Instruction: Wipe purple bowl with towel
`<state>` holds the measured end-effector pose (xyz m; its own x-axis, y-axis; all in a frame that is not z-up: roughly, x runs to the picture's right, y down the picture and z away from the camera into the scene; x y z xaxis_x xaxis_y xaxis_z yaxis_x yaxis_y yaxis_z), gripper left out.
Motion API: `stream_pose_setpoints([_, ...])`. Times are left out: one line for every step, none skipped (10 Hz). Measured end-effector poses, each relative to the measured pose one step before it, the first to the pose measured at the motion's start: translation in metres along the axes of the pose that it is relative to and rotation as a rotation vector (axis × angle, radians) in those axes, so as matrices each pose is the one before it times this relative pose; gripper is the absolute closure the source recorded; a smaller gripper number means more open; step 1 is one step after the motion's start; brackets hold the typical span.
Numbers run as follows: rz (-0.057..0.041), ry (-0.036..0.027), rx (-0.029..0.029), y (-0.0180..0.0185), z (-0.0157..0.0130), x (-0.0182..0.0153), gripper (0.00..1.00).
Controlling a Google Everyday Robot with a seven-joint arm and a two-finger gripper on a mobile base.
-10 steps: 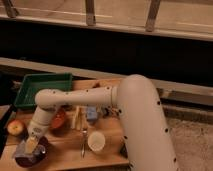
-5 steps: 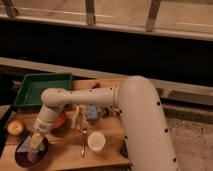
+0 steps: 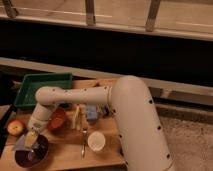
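The purple bowl point(image 3: 30, 154) sits at the front left corner of the wooden table, dark and glossy. My gripper point(image 3: 31, 139) hangs at the end of the white arm, right over the bowl's far rim and reaching down into it. It is shut on the towel point(image 3: 21, 144), a small pale grey-blue cloth that sticks out to the left of the fingers and lies against the bowl's left edge. The lower part of the cloth inside the bowl is hidden by the gripper.
An orange-brown bowl point(image 3: 58, 119) stands just right of the gripper, and an apple point(image 3: 15, 127) lies to its left. A green tray point(image 3: 42, 87) is at the back left. A blue block point(image 3: 91, 114), a white cup point(image 3: 95, 141) and a utensil point(image 3: 83, 144) lie to the right.
The gripper has moved only slightly with the towel, and is still at the bowl.
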<state>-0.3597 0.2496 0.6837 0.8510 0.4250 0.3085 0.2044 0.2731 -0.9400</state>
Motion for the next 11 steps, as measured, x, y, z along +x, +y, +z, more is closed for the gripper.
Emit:
stream_pose_setpoints([-0.01585, 0.00083, -0.02129, 0.00868, 0.01268, -0.00662, 1.00])
stream_pose_setpoints([-0.00874, 0.00316, -0.01619, 0.00671, 0.00820, -0.00296, 1.00])
stream_pose_setpoints([0.00157, -0.00098, -0.02262, 0.00660, 0.00781, 0.00051, 1.00])
stream_pose_setpoints([0.01515, -0.00120, -0.01926, 0.00469, 0.00406, 0.00578, 1.00])
stream_pose_setpoints([0.03700, -0.00046, -0.01349, 0.00480, -0.00101, 0.01268, 1.00])
stream_pose_setpoints([0.02531, 0.00108, -0.00102, 0.00157, -0.00401, 0.00959, 1.00])
stream_pose_setpoints([0.03174, -0.00385, 0.00788, -0.00396, -0.00922, 0.01047, 1.00])
stream_pose_setpoints([0.02794, 0.00182, 0.01639, -0.00663, -0.01153, 0.00763, 1.00])
stream_pose_setpoints([0.01610, 0.00162, 0.02315, -0.00678, -0.00937, 0.00122, 1.00])
stream_pose_setpoints([0.00597, 0.00585, 0.01790, -0.00389, -0.00524, -0.00091, 1.00])
stream_pose_setpoints([0.00070, 0.00869, 0.02854, -0.00774, -0.00763, -0.00634, 1.00])
